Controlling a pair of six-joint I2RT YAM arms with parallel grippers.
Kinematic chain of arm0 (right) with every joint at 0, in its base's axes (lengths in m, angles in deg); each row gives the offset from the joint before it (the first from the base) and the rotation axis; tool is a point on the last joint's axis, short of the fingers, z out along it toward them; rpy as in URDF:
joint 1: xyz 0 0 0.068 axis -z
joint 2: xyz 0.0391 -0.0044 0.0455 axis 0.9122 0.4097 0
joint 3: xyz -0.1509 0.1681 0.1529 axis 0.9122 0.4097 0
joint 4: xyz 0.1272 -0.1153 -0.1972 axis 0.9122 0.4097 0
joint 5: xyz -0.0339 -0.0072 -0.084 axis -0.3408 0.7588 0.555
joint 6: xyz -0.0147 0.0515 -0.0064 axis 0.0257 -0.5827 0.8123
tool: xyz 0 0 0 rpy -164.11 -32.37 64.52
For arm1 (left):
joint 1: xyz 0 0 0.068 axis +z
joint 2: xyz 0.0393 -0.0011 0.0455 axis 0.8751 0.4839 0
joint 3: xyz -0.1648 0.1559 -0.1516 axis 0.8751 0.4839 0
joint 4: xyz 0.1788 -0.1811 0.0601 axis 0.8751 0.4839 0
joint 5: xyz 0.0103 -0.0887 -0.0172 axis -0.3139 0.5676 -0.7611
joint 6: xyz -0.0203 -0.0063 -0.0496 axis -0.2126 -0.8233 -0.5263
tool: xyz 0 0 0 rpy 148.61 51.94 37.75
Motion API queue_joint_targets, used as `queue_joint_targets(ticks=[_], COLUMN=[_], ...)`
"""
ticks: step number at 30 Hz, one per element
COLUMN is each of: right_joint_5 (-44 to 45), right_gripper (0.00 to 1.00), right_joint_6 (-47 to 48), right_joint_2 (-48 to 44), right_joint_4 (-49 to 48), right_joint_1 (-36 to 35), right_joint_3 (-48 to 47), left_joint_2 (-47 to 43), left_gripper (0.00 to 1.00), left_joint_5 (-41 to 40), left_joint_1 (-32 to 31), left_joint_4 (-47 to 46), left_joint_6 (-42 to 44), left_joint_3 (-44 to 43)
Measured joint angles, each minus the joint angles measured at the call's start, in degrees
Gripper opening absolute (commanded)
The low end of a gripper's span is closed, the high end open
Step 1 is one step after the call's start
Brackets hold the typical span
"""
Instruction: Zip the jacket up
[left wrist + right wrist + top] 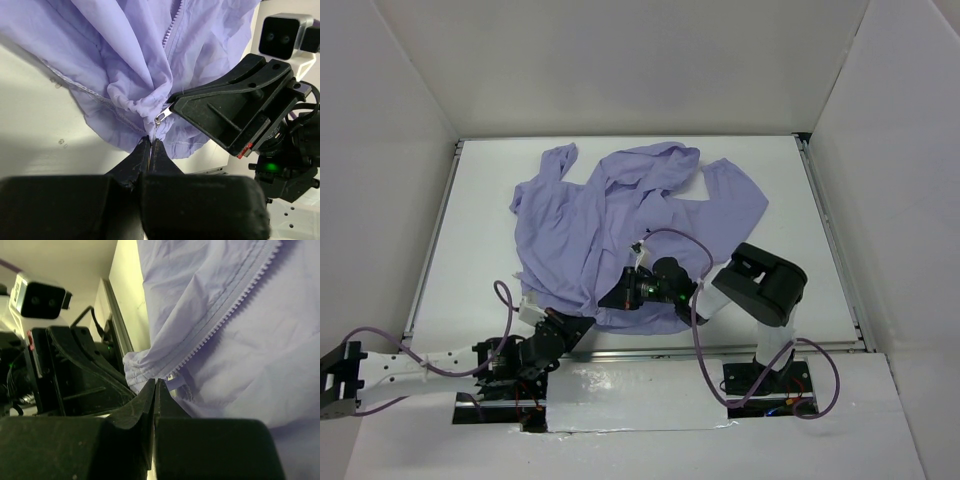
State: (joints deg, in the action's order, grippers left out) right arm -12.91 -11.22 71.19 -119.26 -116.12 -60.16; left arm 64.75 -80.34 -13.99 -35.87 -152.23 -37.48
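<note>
The lavender jacket [620, 215] lies crumpled on the white table, hood and sleeves toward the back. Its open zipper teeth [227, 312] run up and to the right in the right wrist view. My left gripper [151, 142] is shut on the jacket's bottom hem [130, 107] right below the metal zipper pull [159, 120]. My right gripper [156, 383] is shut at the lower end of the zipper, and its fingertips [175, 102] meet the pull from the right. In the top view both grippers, left [588, 316] and right [612, 298], sit at the jacket's near edge, almost touching.
A metal rail [740, 350] runs along the table's near edge. White walls enclose the table [800, 230] on three sides. Purple cables [670, 235] loop over the right arm and beside the left arm. The left gripper's body [75, 375] fills the left of the right wrist view.
</note>
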Motion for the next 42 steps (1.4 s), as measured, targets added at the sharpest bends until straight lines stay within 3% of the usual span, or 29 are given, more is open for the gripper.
queue_joint_targets(ticks=[9,19,23,28,36,42], right_joint_5=[4.4,8.2,21.1,30.1,26.7,21.7], right_gripper=[0.00,0.00,0.00,0.00,0.00,0.00], right_joint_6=[-4.9,-3.5,-1.6,-1.5,4.0,8.7], right_joint_2=[3.0,-1.5,-1.9,-2.3,-2.7,-2.3], right_joint_4=[-5.2,5.0,11.5,18.4,12.0,15.2], right_joint_1=[0.3,0.3,3.6,5.4,5.3,7.7], right_joint_3=[0.8,-1.6,-3.2,-4.2,-3.0,-8.5], left_joint_2=[7.0,5.3,5.4,6.1,7.0,7.8], left_gripper=[0.00,0.00,0.00,0.00,0.00,0.00], left_joint_5=[-0.5,-5.3,-3.8,-3.1,-2.3,-2.2], left_joint_1=[0.1,-2.0,-5.3,-6.3,-6.7,-6.7], left_joint_4=[-6.8,-7.6,-6.5,-6.3,-4.3,-2.1], left_joint_6=[-0.2,-0.7,-1.8,-1.9,-3.7,-5.0], left_joint_3=[0.0,0.0,0.0,0.0,0.0,0.0])
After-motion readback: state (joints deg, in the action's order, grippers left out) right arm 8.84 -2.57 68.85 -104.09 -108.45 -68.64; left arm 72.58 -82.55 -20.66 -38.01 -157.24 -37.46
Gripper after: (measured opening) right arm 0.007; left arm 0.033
